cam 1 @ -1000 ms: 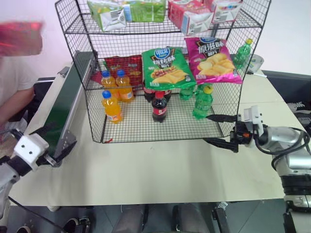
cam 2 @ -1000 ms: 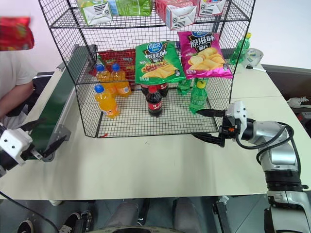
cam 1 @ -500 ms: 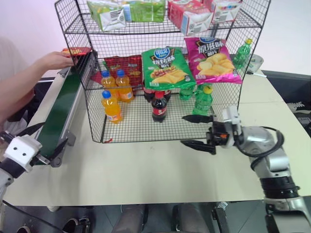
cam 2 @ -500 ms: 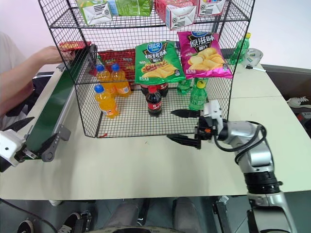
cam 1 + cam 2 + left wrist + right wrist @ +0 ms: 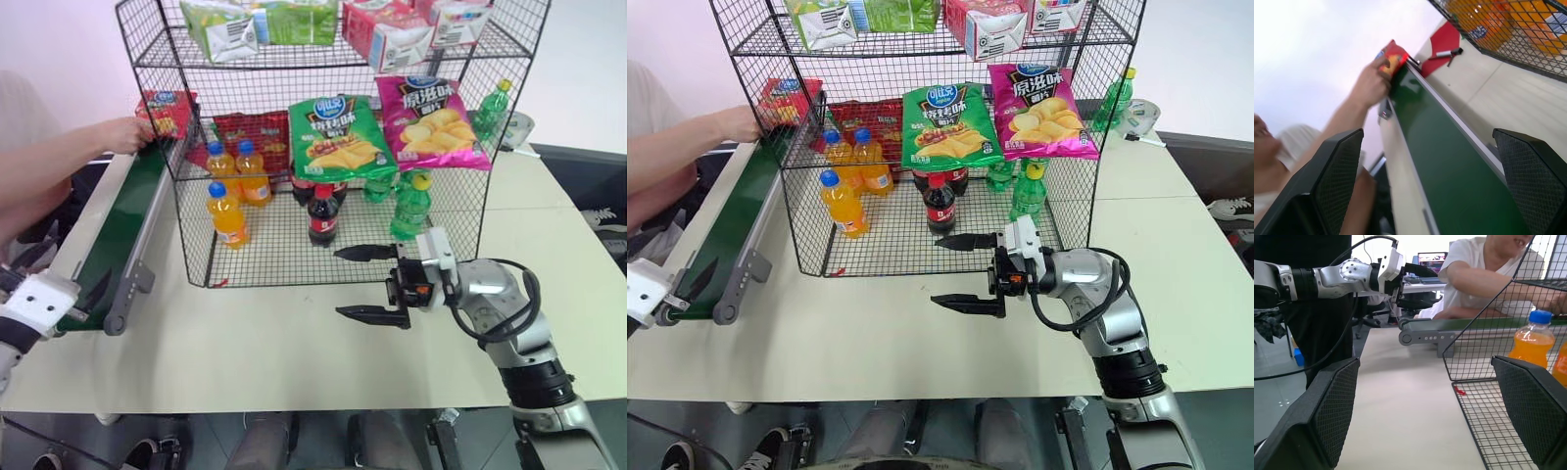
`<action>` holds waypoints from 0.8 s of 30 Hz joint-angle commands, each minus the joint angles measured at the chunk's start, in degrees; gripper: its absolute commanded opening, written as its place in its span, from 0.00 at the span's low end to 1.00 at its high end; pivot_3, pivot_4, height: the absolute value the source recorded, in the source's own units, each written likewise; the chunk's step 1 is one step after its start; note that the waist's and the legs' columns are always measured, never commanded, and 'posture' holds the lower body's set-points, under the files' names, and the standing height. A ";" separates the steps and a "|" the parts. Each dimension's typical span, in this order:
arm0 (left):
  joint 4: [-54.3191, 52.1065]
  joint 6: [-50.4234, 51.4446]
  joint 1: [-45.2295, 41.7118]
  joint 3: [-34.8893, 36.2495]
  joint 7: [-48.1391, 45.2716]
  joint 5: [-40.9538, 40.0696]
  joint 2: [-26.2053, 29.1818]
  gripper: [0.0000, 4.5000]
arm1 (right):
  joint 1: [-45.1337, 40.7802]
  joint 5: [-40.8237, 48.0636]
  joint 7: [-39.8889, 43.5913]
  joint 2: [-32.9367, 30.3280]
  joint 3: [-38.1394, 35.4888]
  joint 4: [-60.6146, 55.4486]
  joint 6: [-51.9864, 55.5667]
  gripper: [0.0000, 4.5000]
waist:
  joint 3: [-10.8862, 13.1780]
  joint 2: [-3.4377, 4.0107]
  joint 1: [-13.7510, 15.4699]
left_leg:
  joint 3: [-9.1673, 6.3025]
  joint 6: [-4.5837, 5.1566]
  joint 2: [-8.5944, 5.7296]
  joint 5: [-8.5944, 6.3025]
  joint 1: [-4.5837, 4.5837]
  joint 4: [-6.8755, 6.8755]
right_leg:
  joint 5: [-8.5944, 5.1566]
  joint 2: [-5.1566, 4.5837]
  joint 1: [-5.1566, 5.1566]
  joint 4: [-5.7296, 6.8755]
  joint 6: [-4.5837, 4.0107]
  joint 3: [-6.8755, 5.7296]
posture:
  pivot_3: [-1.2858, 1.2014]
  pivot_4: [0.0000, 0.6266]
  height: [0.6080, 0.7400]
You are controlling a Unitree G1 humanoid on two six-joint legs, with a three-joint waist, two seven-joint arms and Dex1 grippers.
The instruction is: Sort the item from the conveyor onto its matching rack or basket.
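A person's hand (image 5: 125, 133) holds the item, a red chip bag (image 5: 165, 109), upright at the far end of the conveyor (image 5: 116, 235), a dark green belt running along the left side of the black wire rack (image 5: 196, 196). My left gripper (image 5: 1425, 147) stands open at the belt's near end and points along the belt toward the bag (image 5: 1391, 55). In front of the rack's lower tier, above the table, my right gripper (image 5: 365, 283) stands open and points left with nothing between its fingers.
The rack holds a green chip bag (image 5: 339, 137), a pink chip bag (image 5: 431, 122), another red bag (image 5: 250, 132), orange, cola and green bottles, and cartons on the top tier. A green bottle (image 5: 491, 108) stands behind the rack. The person sits at the far left.
The person's hand has brought the red bag down to the conveyor's far end and stood it up. My right gripper has swung left across the rack's front. My left gripper moved slightly outward.
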 commanded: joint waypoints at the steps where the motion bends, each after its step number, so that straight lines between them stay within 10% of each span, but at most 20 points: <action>1: 1.00 -1.82 -0.21 1.17 1.85 1.79 1.85 0.98 | -1.19 0.05 -0.07 -0.01 -0.25 -0.73 -0.98 1.00 | 0.00 0.00 0.00 | 0.00 0.00 0.00 0.00 0.00 0.00 | 0.00 0.00 0.00 0.00 0.00 0.00 | 0.52 0.24 1.00; 24: 6.26 -8.77 12.91 3.01 15.89 20.00 8.13 0.98 | -1.54 -1.67 -0.03 1.39 0.85 2.93 -2.55 1.00 | -0.01 -0.02 -0.16 | 0.01 0.00 0.00 -0.01 0.01 -0.04 | 0.00 0.00 -0.02 0.02 0.00 0.01 | 0.52 0.24 1.00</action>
